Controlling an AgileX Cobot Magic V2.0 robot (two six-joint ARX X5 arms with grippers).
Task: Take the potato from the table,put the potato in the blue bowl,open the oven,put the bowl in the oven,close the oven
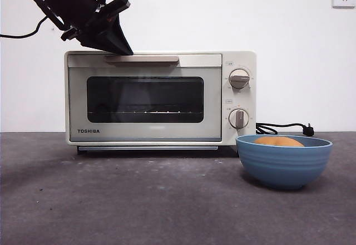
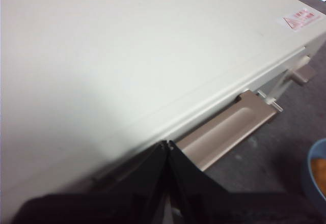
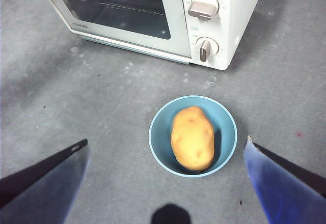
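With the potato (image 3: 192, 138) already in the blue bowl (image 3: 158, 147) beside the oven (image 1: 161, 97), bring your clenched left gripper (image 2: 168, 145) squarely behind the handle (image 1: 142, 59) before pulling, while the right gripper (image 3: 168, 183) hovers released above.

Potato (image 3: 192, 138) in blue bowl (image 3: 159, 147), oven (image 1: 161, 97) shut

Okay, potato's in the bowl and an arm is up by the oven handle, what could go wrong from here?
The left gripper has its jaws shut at the top edge of the oven, beside the handle, not around it, so it may slip off without pulling the door. The bowl with the potato sits close in front, so a dropping door might possibly clip it.
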